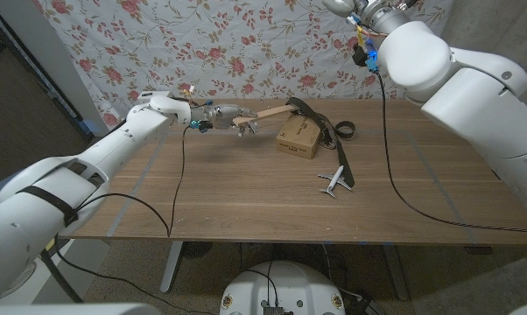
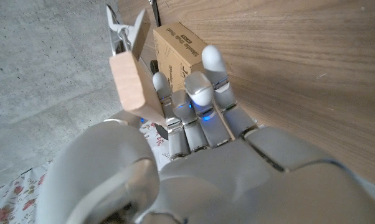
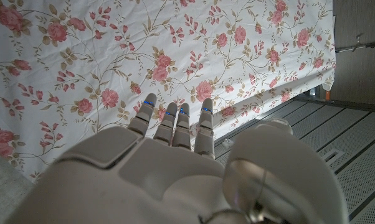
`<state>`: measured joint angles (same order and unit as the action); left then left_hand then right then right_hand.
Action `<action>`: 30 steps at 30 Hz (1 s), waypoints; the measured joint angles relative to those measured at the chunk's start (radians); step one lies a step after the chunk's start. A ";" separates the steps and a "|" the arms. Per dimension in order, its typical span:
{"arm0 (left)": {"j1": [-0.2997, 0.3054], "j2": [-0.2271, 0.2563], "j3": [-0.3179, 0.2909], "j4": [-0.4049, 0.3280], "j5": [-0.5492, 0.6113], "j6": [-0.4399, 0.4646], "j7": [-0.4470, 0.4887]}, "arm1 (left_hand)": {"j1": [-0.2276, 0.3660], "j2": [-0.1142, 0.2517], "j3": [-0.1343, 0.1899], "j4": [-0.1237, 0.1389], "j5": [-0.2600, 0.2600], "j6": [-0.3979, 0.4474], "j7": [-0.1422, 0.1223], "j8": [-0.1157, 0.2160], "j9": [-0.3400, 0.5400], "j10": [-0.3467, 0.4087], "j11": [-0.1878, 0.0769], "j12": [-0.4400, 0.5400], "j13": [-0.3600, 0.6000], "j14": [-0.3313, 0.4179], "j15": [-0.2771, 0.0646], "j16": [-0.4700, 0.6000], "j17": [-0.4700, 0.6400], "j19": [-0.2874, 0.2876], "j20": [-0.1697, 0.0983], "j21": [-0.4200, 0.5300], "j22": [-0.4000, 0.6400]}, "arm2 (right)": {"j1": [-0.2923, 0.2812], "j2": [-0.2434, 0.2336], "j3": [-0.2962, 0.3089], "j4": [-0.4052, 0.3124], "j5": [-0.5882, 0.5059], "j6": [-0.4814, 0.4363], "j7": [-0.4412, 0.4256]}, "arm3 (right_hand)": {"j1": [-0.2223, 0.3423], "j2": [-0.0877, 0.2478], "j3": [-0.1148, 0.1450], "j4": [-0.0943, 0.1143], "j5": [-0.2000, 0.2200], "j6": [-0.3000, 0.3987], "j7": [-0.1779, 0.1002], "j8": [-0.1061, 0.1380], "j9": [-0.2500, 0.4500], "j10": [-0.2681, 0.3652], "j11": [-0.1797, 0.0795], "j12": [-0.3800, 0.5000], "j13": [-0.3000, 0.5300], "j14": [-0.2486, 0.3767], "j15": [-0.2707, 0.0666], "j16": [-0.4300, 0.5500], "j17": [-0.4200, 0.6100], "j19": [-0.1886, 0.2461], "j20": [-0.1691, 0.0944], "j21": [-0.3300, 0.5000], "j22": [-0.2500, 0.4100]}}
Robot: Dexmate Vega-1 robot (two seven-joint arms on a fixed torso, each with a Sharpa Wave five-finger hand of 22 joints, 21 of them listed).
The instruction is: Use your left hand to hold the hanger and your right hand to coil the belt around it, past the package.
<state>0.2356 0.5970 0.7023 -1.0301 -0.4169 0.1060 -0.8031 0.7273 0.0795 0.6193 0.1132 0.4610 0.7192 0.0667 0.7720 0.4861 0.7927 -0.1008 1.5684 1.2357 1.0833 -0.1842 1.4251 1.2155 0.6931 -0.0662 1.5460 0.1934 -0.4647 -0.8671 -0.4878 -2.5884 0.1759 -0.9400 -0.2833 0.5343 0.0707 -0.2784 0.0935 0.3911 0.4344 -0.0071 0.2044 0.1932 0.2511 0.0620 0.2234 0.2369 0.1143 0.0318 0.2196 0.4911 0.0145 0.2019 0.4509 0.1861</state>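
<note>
Behind the wooden desk (image 1: 246,197) hangs a flowered cloth (image 1: 246,44), filling the upper part of the head view. Near the upper middle of that frame the left hand (image 1: 213,116) grips one end of the wooden hanger (image 1: 268,112), and the hanger reaches from it toward the right, lifted a little above the desk. In the left wrist view the fingers (image 2: 203,93) curl around the wood, with the pale end of the hanger standing just beside them. The dark belt (image 1: 320,131) lies draped over the far end of the hanger; from there it runs down past the brown package (image 1: 298,138), which sits just right of the hanger, and ends near a small toy airplane (image 1: 333,182) in the middle of the frame. The right hand (image 3: 175,162) is raised high, well apart from the desk, facing the cloth; its fingers are stretched out and apart, and it holds nothing. I judge the belt to be soft and floppy, light, maybe a bit smooth, so it can slide off the wood when it is pulled. A good place to take it seems to be the free strap beyond the package. The hanger looks stiff and light, so a firm grip at one end should carry it.
</note>
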 measured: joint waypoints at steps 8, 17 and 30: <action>-0.021 -0.006 0.034 -0.014 0.043 0.049 0.011 | 0.024 0.003 0.000 0.000 -0.034 -0.007 0.007 -0.042 -0.035 0.001 0.000 0.000 -0.001 0.000 0.000 -0.009 0.000 0.000 0.000 0.004 0.000 | -0.030 -0.009 0.027 -0.004 -0.005 0.019 0.000 | 0.000 0.000 0.000 0.000 -0.008 0.000 0.000 0.000 0.000 0.007 0.000 0.000 0.000 0.000 0.000 0.000 -0.004 0.000 0.000 0.000 0.000; 0.006 0.013 0.043 -0.112 0.086 0.103 0.106 | 0.163 -0.013 -0.079 -0.079 -0.162 0.001 0.021 -0.150 -0.090 0.017 0.016 -0.294 -0.383 -0.028 0.003 -0.127 -0.059 -0.060 0.005 -0.002 -0.004 | -0.063 -0.020 0.060 -0.003 -0.006 0.048 0.006 | 0.000 0.000 0.000 0.000 -0.008 0.009 -0.002 0.000 0.000 0.007 0.000 0.000 0.000 0.005 -0.005 0.000 -0.005 -0.004 0.004 -0.004 0.000; 0.034 0.037 0.046 -0.206 0.121 0.116 0.170 | 0.109 -0.172 -0.229 -0.136 -0.110 -0.482 0.081 -0.544 -0.165 -0.402 0.155 -0.771 -0.751 -0.414 0.117 -0.690 -0.694 -0.387 0.117 -0.278 -0.025 | -0.095 -0.031 0.095 0.001 -0.003 0.081 0.013 | -0.005 0.001 0.000 0.000 -0.008 0.009 -0.002 0.000 0.000 0.009 -0.002 0.000 -0.005 0.007 -0.003 0.000 -0.009 -0.004 0.004 -0.007 0.000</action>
<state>0.2697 0.6340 0.7481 -1.2359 -0.2961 0.2218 -0.6333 0.8363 -0.0926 0.3898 -0.0228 0.3511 0.2369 0.1475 0.2285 0.3209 0.3912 0.0544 0.7972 0.4846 0.6697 -0.0669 0.7351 0.5213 0.3065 0.0507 1.2679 0.1683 -0.5598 -0.8983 -0.3929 -2.5873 0.1733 -0.8591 -0.2704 0.5294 0.0716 -0.2784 0.0936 0.3834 0.4433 -0.0090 0.2043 0.1932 0.2600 0.0601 0.2235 0.2321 0.1216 0.0283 0.2196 0.4818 0.0108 0.2055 0.4436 0.1863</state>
